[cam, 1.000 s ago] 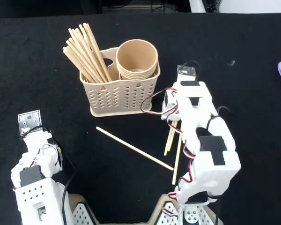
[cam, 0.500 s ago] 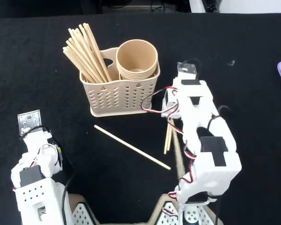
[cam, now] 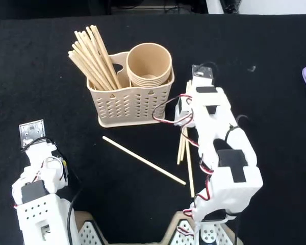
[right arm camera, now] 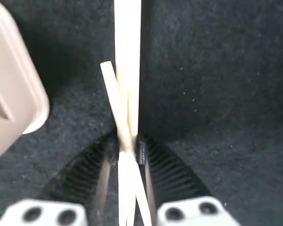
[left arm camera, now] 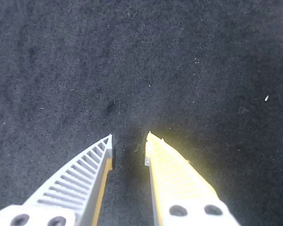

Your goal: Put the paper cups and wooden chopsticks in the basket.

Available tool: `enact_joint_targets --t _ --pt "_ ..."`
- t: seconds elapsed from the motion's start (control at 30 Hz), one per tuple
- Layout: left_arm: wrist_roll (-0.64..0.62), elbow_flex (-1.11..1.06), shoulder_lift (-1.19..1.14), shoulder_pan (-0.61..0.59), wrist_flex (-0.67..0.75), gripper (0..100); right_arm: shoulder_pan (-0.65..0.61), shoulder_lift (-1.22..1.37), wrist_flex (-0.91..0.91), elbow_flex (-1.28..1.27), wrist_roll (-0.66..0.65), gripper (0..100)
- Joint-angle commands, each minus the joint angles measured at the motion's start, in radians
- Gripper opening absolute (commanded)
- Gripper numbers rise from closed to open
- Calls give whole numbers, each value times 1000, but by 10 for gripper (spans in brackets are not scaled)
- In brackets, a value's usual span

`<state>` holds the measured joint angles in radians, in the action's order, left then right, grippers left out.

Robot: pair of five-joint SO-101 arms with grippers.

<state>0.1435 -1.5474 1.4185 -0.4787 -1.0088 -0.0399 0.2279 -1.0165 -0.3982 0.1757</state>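
Wooden, pale and slender: gripped chopsticks [cam: 182, 150], just beside the basket [cam: 132, 104], their splay of a second ago now drawn into a tighter bundle. Right gripper [right arm camera: 127, 147]: dark ribbed fingers clamped on the crossed sticks. Judged: grasp made, fingers opening again next. Loose chopstick [cam: 143, 160]: one, diagonal on the black cloth [cam: 255, 41], nudged slightly, yet to be collected. Basket: beige perforated plastic with rounded corners; stacked paper cups [cam: 149, 64], tan and cylindrical, in one compartment; stored chopsticks [cam: 92, 53] fanned upright in the other. Left gripper [left arm camera: 129, 143]: ribbed fingers slightly parted, holding nothing, low over the felt-like cloth, well apart from the sticks
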Motion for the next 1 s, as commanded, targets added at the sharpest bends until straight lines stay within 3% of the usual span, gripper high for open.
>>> enact_joint_targets --t 0.0,0.2,0.47,0.6,0.87,0.97 --pt "-9 7 11 -7 17 127 -14 2 20 22 -11 42" --pt "-9 7 11 -7 17 127 -12 4 14 22 -11 198" --pt "-9 7 11 -7 17 127 -60 25 21 33 -11 124" --pt "-9 7 11 -7 17 127 -66 47 21 42 -11 5" --pt "-9 7 11 -7 17 127 40 -79 14 31 -17 11" --pt "-9 7 11 -7 17 127 64 -193 -8 7 -74 11"
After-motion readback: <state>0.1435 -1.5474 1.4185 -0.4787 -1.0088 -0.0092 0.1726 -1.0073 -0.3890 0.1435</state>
